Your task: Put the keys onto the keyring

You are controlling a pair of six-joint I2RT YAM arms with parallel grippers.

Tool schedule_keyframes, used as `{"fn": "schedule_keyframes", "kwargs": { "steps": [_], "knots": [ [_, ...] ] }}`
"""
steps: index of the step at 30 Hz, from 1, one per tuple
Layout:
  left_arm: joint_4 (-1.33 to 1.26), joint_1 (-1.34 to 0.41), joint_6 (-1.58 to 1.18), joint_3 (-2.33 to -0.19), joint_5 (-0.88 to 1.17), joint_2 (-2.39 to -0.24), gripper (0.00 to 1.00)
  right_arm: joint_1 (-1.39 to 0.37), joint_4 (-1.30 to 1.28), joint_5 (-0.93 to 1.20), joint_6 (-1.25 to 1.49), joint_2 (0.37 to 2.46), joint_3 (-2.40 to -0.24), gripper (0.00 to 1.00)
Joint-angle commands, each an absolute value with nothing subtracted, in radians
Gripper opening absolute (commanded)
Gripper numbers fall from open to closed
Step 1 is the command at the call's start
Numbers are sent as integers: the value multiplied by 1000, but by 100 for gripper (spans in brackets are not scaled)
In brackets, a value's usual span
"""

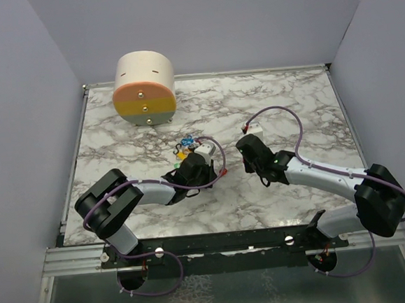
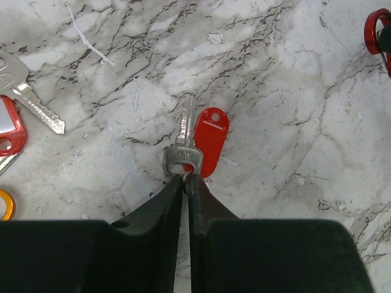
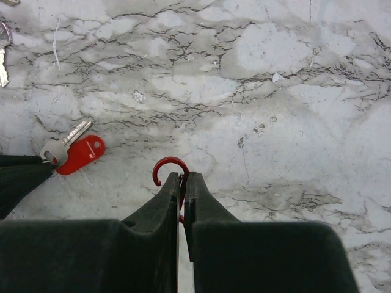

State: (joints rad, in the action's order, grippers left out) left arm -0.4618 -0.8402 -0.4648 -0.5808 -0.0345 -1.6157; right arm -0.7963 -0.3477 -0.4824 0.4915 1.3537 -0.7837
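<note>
- Left gripper (image 2: 185, 178): jaws pinched together on the little wire loop at the head of a silver key (image 2: 185, 131). A red tag (image 2: 211, 143) hangs off the same loop. Key and tag lie flat on the marble table (image 1: 290, 102), pointing away from the fingers.
- Right gripper (image 3: 182, 177): jaws clamped on a red hook (image 3: 168, 161), which I'd guess is the keyring. Its open curl pokes out past the tips, well apart from the key.
- Handling, my guess: the key is light, stiff and slick metal, and the tag is floppy on its loop, so it'll swing. Holding by the head leaves the hole hard to reach, so feed the wire loop onto the hook instead.
- Further out, the other keys (image 1: 185, 147) sit in a colourful clump just beyond the left gripper.
- At the back there's a cream-and-orange cylinder (image 1: 145, 89).
</note>
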Motion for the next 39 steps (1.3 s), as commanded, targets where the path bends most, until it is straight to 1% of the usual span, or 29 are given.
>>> {"fn": "schedule_keyframes", "kwargs": {
  "steps": [1,5,11,22,39],
  "knots": [
    [-477,-846,-464,-592,-30,-1600,9,-788,-338,-502,480,1331,-773,1],
    [-476,-846,-452,-601,-37,-1589,0,-788,-335,-502,476,1333,-770,1],
    [-476,-844,-424,-634,-42,-1553,0,-788,-316,-466,458,1328,-759,1],
    [-482,-845,-285,-706,21,-1529,0,-788,-245,-401,401,1272,-735,1],
    [-678,-846,-86,-686,227,-1519,0,-788,-234,-357,400,1256,-764,1]
  ]
}}
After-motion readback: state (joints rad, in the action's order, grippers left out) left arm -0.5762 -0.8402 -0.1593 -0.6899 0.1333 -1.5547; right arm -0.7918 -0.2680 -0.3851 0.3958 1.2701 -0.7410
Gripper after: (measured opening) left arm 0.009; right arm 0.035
